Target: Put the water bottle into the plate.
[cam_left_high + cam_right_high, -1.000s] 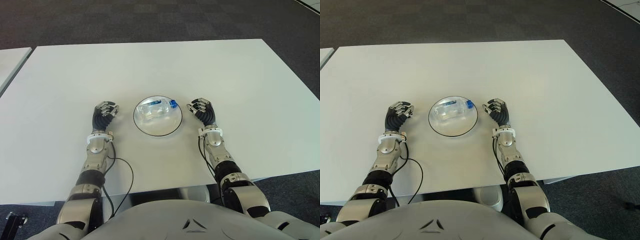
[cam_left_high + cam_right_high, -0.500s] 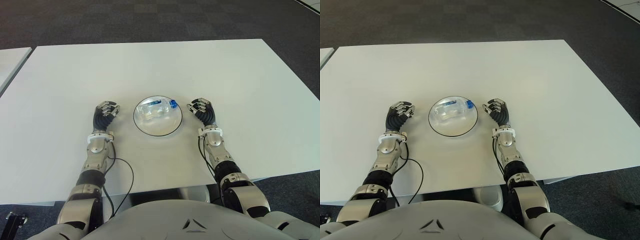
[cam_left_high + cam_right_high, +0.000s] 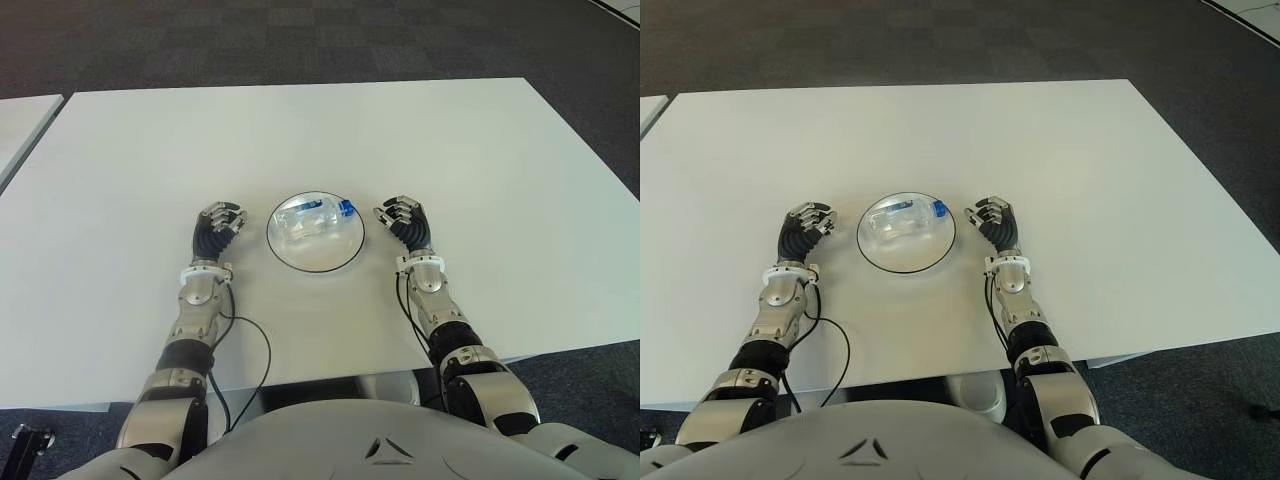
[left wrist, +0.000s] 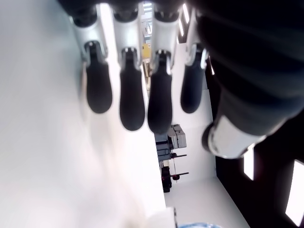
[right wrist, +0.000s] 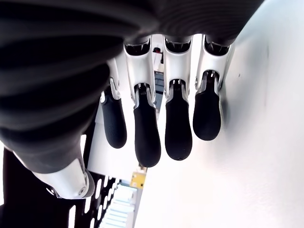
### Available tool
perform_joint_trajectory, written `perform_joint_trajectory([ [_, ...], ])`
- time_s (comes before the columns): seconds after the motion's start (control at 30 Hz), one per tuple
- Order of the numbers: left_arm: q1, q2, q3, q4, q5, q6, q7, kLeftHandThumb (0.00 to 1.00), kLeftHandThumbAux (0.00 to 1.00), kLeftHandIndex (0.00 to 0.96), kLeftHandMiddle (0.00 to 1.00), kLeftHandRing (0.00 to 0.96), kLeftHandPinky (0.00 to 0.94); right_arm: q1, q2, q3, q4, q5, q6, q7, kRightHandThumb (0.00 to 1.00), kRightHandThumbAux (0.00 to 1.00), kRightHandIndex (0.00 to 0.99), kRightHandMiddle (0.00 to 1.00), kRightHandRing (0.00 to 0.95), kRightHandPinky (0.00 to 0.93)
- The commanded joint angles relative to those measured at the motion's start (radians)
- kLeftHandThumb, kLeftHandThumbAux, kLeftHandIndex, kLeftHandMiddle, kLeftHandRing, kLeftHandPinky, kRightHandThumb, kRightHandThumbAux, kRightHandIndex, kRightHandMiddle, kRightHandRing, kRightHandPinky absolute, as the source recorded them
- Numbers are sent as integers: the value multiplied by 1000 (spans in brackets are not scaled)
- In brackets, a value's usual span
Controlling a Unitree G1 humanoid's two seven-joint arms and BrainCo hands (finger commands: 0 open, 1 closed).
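- The left hand's fingers (image 4: 131, 99) are long, with glossy black rounded pads on silvery-white jointed segments; they hang loosely side by side, clearly curled, and nothing lies between them and the palm.
- The right hand's fingers (image 5: 178, 128) have the same build, black rubbery tips on pale metal links, relaxed and holding nothing.
- The left hand (image 3: 218, 226) shows on the white table just left of the plate, its ribbed black palm section leading back to a white wrist band and a metallic forearm with a thin black cable looping off it.
- The right hand (image 3: 404, 219) shows just right of the plate, knuckles forward, apart from the rim.
- The water bottle (image 3: 314, 219) is small, clear plastic with a blue cap (image 3: 346, 208); it lies on its side inside the plate, the cap end pointing toward the right hand and near that side of the rim. It touches neither hand's fingers and sits between the two hands.
- The plate (image 3: 306, 260) is round and shallow, pale with a thin dark edge.
- The table (image 3: 300, 130) is a smooth, matte white rectangle; beyond it lies dark carpet (image 3: 250, 40) in a checkered pattern.
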Motion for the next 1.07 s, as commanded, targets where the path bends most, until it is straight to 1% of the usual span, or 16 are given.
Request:
perform_joint_trajectory([
  [0.03, 43, -14, -16, 31, 5, 56, -22, 705, 715, 432, 577, 566, 547, 24, 7, 3, 11, -2, 32, -3, 706, 730, 434, 609, 613, 614],
  [0.33, 45, -17, -19, 35, -3, 35, -31, 706, 715, 432, 584, 573, 551, 25, 9, 1, 10, 5, 30, 2, 706, 730, 434, 610, 611, 605],
  [0.63, 48, -22, -21, 27, -4, 39, -36, 706, 715, 432, 586, 569, 543, 25, 11, 0, 5, 5, 40, 0, 706, 730, 434, 616, 617, 620],
  [1.07, 55, -29, -20, 15, -7, 37, -42, 707, 715, 433, 592, 566, 545, 29, 10, 2, -3, 2, 46, -1, 707, 730, 434, 608, 612, 616],
])
